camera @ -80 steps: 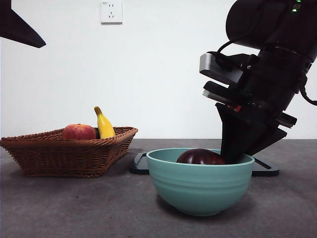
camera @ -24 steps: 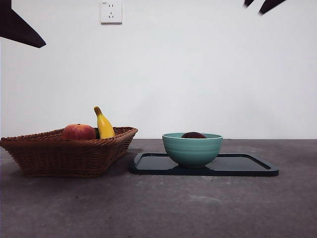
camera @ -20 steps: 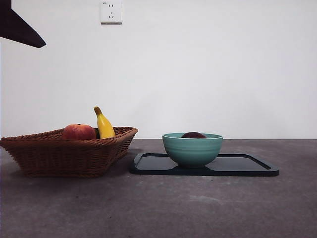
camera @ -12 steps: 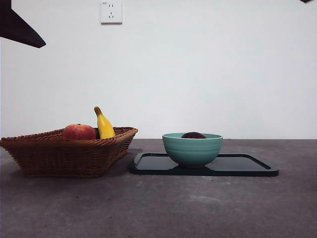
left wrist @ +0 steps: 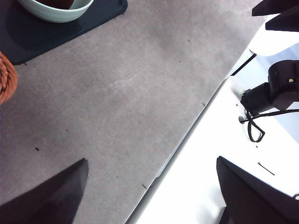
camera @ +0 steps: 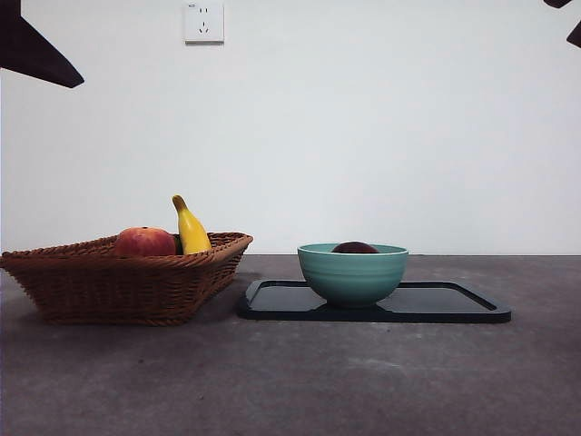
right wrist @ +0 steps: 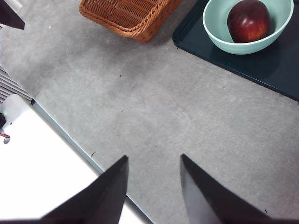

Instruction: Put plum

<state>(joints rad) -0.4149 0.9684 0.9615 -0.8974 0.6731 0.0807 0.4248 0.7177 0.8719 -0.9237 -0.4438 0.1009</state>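
Maroon and glossy, the plum point(camera: 355, 247) is seen in the front view only as a dark cap above the rim of the teal bowl point(camera: 352, 274), which stands on the black tray point(camera: 454, 302) beside the wicker basket point(camera: 118, 282) holding a red-orange fruit point(camera: 144, 242) and a banana point(camera: 189, 227); neither set of fingers is near it, only black tips showing at the top corners. In the left wrist view, the left gripper point(left wrist: 152, 191) is shown with fingers spread wide and empty over bare tabletop point(left wrist: 117, 102), the bowl cut off well beyond them. In the right wrist view, the right gripper point(right wrist: 153, 186) is shown with fingers parted and empty, the plum point(right wrist: 248, 20) lying in the bowl well beyond the fingertips. The placing is judged done, with nothing evidently left. The basket's contents are cut off in both wrist views.
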